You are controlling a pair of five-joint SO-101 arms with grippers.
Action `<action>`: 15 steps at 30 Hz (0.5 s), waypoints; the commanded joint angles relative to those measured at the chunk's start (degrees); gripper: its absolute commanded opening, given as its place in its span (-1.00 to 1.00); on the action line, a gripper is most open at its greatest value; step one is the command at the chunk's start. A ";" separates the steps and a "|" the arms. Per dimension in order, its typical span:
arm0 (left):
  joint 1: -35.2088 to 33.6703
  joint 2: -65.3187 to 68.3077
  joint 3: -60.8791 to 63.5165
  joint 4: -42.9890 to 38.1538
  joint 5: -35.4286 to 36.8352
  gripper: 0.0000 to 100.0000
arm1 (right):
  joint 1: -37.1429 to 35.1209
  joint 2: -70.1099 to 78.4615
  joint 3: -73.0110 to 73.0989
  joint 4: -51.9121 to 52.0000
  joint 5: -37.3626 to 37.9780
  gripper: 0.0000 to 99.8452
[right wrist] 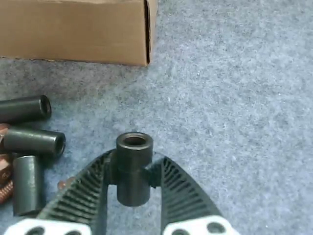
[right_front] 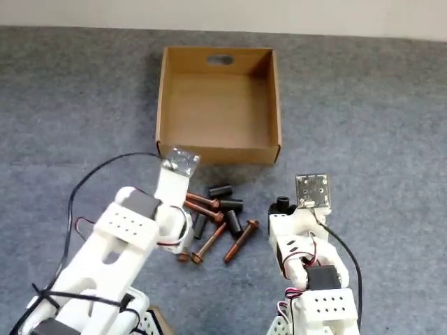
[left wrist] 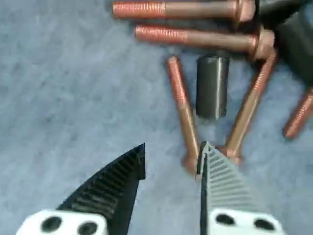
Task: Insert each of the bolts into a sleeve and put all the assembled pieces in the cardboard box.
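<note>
The cardboard box (right_front: 218, 153) sits at the far side of the grey carpet (right_front: 370, 105), in the middle. Its top is open and it has nothing in it.

Just near of the box there is a little pile between the two arms. It is made of coppery bolts (right_front: 241, 241) and short dark sleeves (right_front: 230, 205). They all lie flat and loose on the carpet. Some touch and some cross each other.

The left gripper (left wrist: 172, 147) hangs over the near left part of the pile. Its fingers are part open and there is nothing between them. The black finger (left wrist: 115, 183) is over bare carpet. The grey finger (left wrist: 220, 181) has its tip right by the heads of two slanting bolts. I cannot tell if it touches them. A single sleeve (left wrist: 212, 85) lies between those two bolts, a bit farther on.

The right gripper (right wrist: 133, 161) is just to the right of the pile. Its fingers are closed tight on one black sleeve (right wrist: 133, 146) and pinch it by its sides. You can see the round hole at the end of this sleeve. Three loose sleeves lie to its left, and a corner of the box is farther off.
</note>
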 commanded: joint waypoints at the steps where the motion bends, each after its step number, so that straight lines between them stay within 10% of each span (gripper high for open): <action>1: 1.19 0.57 3.47 -7.56 1.32 -0.62 | 0.57 -0.92 2.51 -0.75 -0.35 -0.99; 15: 0.57 0.57 9.80 -6.77 -8.97 -0.83 | 0.57 -0.92 2.51 -0.75 -0.35 -0.99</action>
